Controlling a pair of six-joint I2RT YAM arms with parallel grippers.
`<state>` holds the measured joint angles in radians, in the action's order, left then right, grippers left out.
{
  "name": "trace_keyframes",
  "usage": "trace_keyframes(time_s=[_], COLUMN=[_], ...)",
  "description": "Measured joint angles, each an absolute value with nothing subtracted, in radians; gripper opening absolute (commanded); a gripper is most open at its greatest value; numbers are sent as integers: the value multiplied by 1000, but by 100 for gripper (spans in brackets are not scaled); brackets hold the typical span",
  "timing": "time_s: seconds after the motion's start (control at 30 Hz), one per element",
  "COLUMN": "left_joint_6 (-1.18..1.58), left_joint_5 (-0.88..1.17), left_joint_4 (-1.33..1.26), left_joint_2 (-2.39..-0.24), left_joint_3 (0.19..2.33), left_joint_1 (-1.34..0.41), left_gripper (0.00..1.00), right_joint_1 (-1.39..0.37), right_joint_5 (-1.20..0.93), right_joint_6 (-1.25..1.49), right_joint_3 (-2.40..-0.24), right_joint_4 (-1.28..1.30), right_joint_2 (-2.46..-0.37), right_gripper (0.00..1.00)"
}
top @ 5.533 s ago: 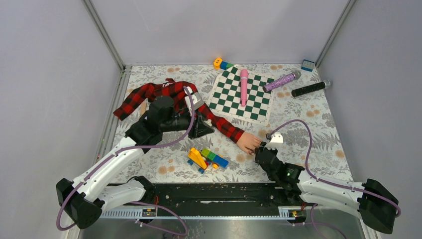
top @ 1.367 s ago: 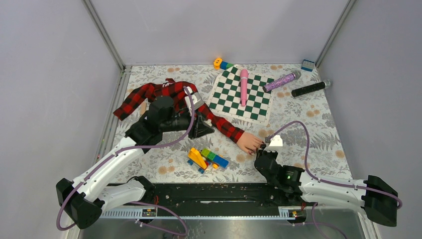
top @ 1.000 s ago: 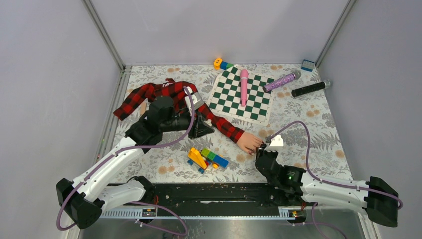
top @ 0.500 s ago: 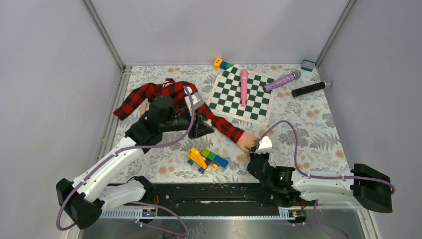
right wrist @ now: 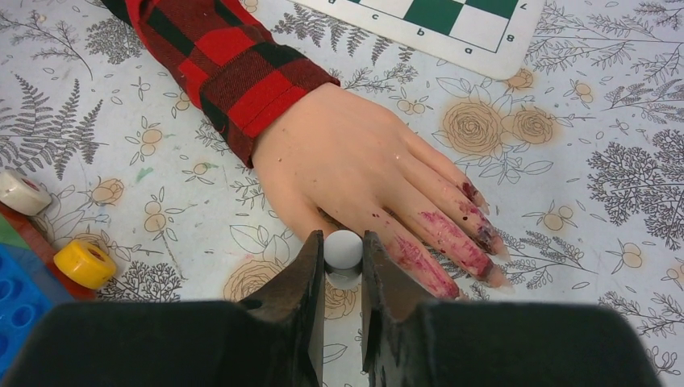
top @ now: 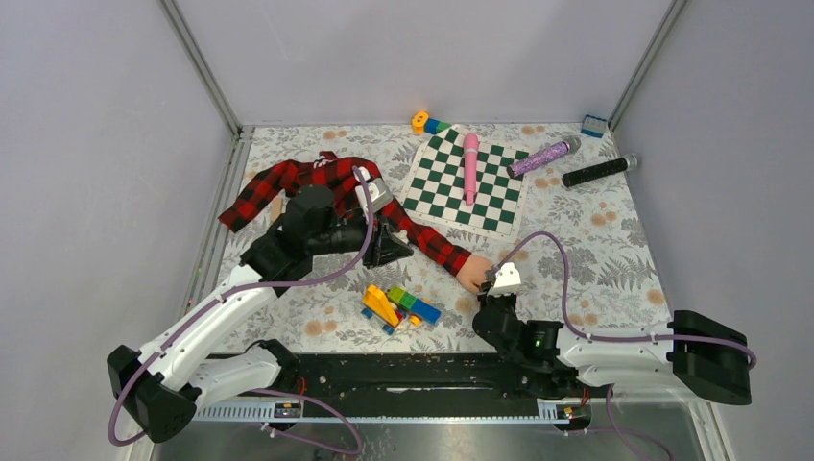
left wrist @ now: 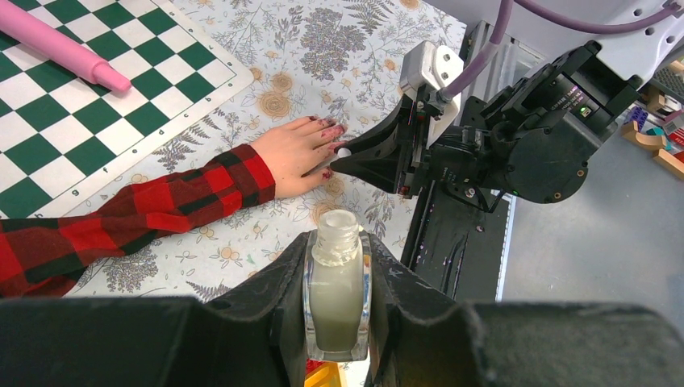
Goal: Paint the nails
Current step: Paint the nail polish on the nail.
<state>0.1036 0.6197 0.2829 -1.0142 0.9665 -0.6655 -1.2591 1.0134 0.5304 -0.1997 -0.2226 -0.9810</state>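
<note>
Your left gripper [left wrist: 336, 266] is clamped on the bottle [left wrist: 336, 310]. It holds the bottle upright and uncapped, well apart from the hand [right wrist: 347, 173], so the neck is free for dipping and nothing spills. The glass is squarish and cloudy pale, with a ribbed round neck.

Your right gripper [right wrist: 344, 258] pinches the small round white cap [right wrist: 344, 248], jaws tight on it. The brush under the cap is hidden. It hangs over the thumb side of the hand, so I judge you are on the thumb, whose nail the fingers hide in the wrist view.

The hand lies palm down on the floral cloth [right wrist: 565, 121], smooth and matt, in a soft plaid sleeve [right wrist: 234, 72]. The nails [right wrist: 486, 238] at the fingertips are glossy dark red, and paint is smeared back along the fingers.
</note>
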Motion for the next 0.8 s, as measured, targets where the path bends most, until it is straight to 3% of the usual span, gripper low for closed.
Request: trace_keyframes(time_s=[0.8], left_joint_6=[105], left_joint_5=[620], left_joint_4=[283], left_joint_2=[-1014], left_joint_3=[966], left_joint_1=[-665], left_gripper=[0], right_joint_1=[-1262], right_joint_5=[1058], right_joint_6=[551], right_joint_3=[-215], right_joint_4=[-204], right_joint_2=[-1018], right_gripper=[0])
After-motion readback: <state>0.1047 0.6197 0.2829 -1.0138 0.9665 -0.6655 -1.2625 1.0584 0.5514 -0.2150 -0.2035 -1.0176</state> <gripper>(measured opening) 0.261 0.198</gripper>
